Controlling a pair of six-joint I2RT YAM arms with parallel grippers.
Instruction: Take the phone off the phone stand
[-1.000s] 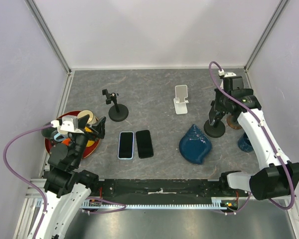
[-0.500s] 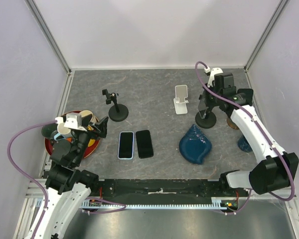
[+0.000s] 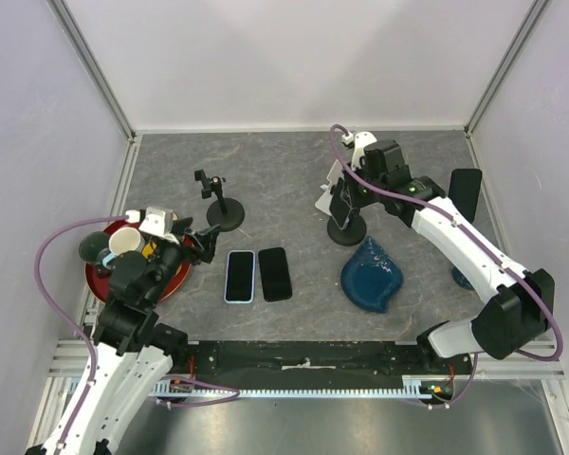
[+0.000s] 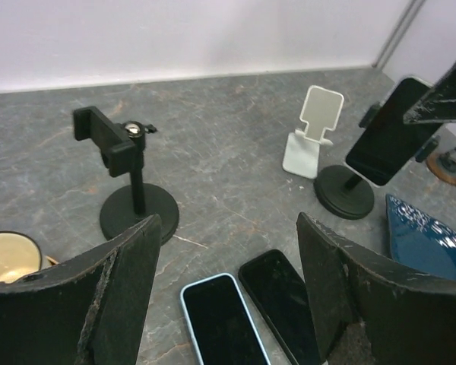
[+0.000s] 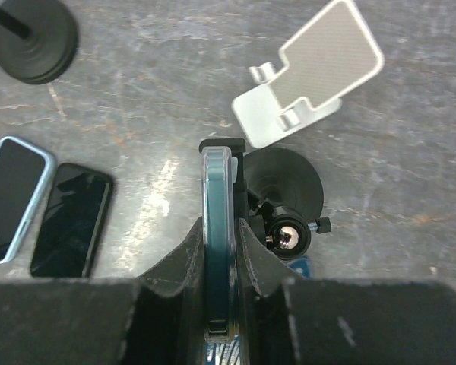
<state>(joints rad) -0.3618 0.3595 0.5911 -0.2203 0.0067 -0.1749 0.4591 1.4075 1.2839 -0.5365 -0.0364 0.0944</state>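
Left wrist view: the phone [image 4: 386, 131], a dark glossy slab, tilts in the black phone stand [image 4: 344, 194] at 2 o'clock, well apart from the left gripper [image 4: 228, 293], whose jaws gape empty. Right wrist view: edge-on, its teal rim is pinched by the right gripper [image 5: 219, 251], with the stand's clamp at 12 o'clock. Top view: both sit at 2 o'clock on the worktop [image 3: 284, 161].

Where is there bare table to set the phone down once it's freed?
Free: the back strip along the wall, and the gap between the empty black stand and white stand. Crowded: the front, with light-blue phone, black phone, blue dish, red tray.
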